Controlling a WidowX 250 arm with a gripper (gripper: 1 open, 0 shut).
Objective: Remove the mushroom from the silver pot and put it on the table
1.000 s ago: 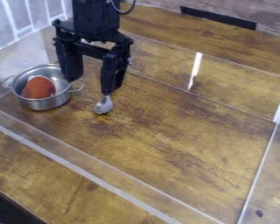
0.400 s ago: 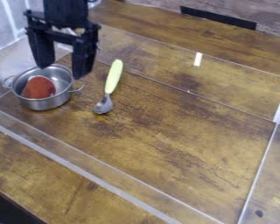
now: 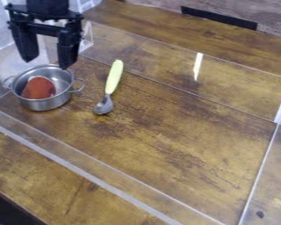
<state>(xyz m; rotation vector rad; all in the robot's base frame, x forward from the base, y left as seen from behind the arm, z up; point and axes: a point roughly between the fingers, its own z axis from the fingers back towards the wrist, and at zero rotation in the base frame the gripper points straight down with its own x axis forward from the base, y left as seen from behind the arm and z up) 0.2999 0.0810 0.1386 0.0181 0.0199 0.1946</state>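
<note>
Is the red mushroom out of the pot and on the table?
No, the mushroom is inside the silver pot.

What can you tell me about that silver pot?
The pot is small, round and shallow, with shiny, steel-looking walls and thin wire-like loop handles at its sides. It sits upright on the brown wooden table, to the left in the picture, with no lid on. Inside lies the mushroom, its red-orange cap showing. The spoon lies beside it, apart. The open gripper hangs above; I can't tell how far above.
</note>
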